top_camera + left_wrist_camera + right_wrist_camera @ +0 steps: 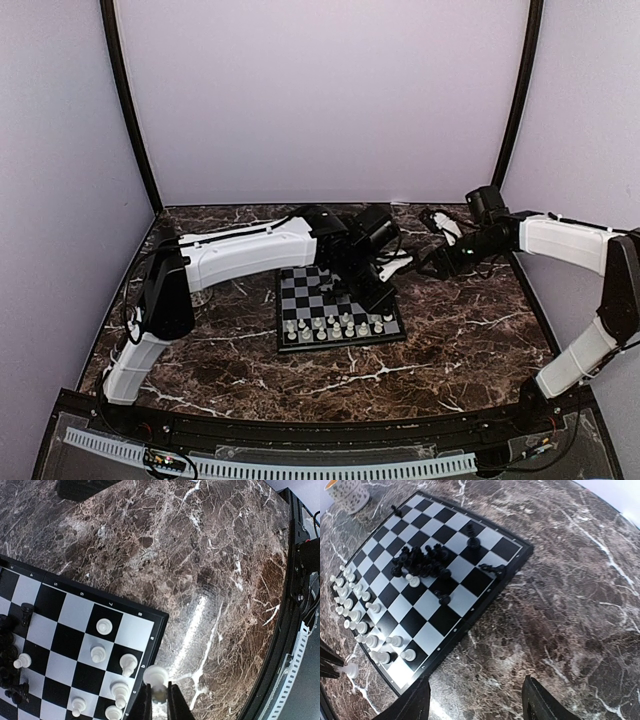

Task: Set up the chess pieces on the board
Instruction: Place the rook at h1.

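Two claws noted. Left claw (159, 699) is clamped on a white chess piece (155, 676) just off the edge of the board (75, 612); other white pieces (355, 610) line that edge, black pieces (420, 560) huddle mid-board. Right claw (476, 700) hangs wide open, empty, over the tabletop (570, 605).

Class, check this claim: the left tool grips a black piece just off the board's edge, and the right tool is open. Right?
No: the piece in the left tool is white, not black, as the left wrist view shows. The rest holds.
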`<action>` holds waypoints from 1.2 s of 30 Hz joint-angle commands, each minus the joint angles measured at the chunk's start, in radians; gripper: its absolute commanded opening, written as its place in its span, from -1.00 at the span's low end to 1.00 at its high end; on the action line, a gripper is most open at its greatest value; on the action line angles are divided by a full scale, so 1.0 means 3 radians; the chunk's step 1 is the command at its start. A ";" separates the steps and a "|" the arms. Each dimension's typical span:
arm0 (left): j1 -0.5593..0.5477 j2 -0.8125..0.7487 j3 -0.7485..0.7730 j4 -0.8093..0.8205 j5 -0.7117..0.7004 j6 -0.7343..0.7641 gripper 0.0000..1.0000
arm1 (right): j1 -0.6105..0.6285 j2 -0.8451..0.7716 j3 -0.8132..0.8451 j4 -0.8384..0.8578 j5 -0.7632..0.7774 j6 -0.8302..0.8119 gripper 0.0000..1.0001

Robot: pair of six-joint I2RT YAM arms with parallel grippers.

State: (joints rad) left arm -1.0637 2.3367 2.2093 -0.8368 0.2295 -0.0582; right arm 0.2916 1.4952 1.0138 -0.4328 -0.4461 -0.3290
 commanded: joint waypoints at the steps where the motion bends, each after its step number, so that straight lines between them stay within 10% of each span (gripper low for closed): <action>1: -0.0026 -0.0031 0.0027 0.0139 0.0108 0.0078 -0.81 | -0.0098 -0.0144 -0.0069 0.0180 -0.0012 0.0117 0.28; 36: -0.0080 0.0517 0.0433 0.0010 -0.0250 0.0087 -0.63 | -0.0182 -0.0155 -0.0163 0.0292 0.0092 0.0140 0.29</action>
State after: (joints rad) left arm -1.0828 2.4855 2.3089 -0.8093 0.1566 -0.0372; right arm 0.2417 1.4624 0.9741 -0.3798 -0.4004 -0.2901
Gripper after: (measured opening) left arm 0.173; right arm 0.644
